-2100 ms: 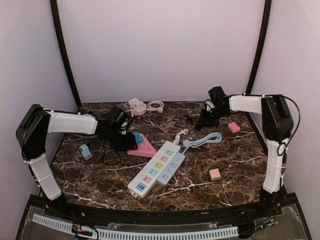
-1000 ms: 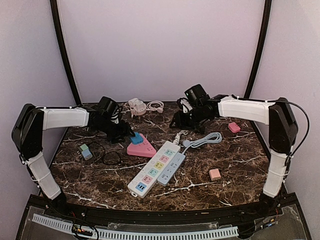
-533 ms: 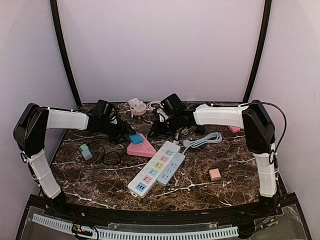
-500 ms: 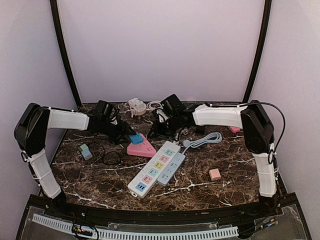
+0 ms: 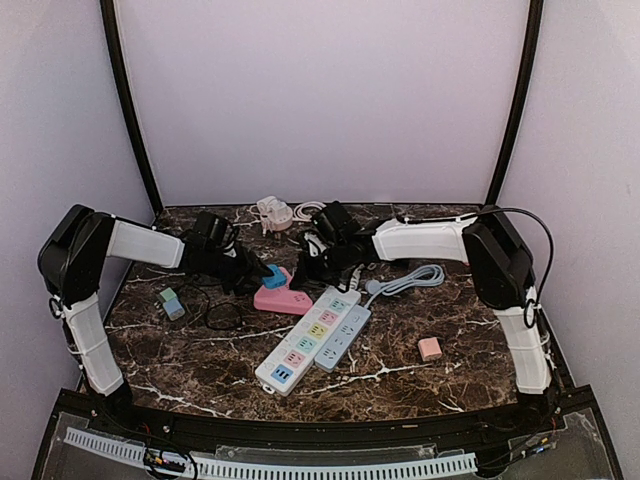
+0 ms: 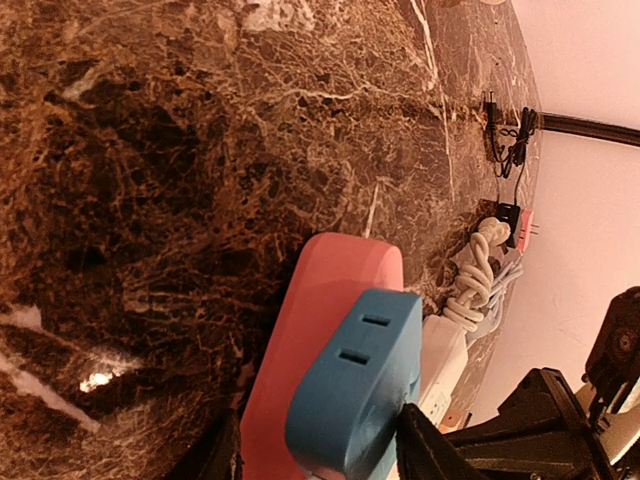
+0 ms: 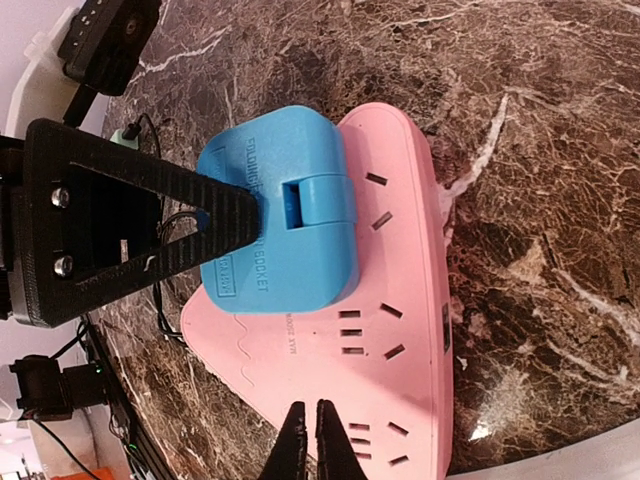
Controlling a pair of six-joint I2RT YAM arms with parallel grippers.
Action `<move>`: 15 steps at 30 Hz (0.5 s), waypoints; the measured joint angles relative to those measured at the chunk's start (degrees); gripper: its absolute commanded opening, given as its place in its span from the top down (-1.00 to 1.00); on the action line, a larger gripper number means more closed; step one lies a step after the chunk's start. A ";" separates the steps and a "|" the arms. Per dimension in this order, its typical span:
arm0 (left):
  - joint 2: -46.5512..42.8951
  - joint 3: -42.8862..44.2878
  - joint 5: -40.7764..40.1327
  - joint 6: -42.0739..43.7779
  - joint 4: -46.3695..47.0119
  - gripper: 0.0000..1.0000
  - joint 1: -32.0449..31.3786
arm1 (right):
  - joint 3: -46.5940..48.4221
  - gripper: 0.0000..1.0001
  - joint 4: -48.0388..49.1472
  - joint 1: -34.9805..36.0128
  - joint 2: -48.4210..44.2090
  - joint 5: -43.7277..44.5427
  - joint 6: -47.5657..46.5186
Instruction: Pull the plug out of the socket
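Observation:
A blue plug [image 5: 273,275] sits on the top face of a pink triangular socket [image 5: 285,299] left of the table's middle. My left gripper [image 5: 266,274] is closing on the blue plug; in the left wrist view the plug [image 6: 355,380] lies between the dark fingers [image 6: 435,452], against the socket [image 6: 325,310]. My right gripper [image 5: 304,272] is shut and empty. In the right wrist view its tips [image 7: 308,438] are together over the socket's [image 7: 400,340] near end, beside the plug [image 7: 280,225].
Two long power strips [image 5: 312,335] lie diagonally in the middle, with a coiled grey cable [image 5: 408,279] behind them. A pink cube [image 5: 430,348] sits right of them. A green-grey block [image 5: 170,301] and black cable [image 5: 222,312] lie left. White adapters [image 5: 275,213] sit at the back.
My right arm has swept left from the back right of the table to the pink socket. My left gripper has stayed on the blue plug, shifting slightly.

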 measured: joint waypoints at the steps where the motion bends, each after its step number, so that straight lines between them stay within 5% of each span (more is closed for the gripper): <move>1: 0.33 -0.17 0.39 -0.55 0.79 0.01 0.07 | 0.02 0.98 0.11 0.00 0.17 0.00 0.00; 15: 0.92 -0.81 2.21 -2.45 7.56 0.47 0.17 | 1.53 1.00 0.37 0.33 2.69 -0.96 1.07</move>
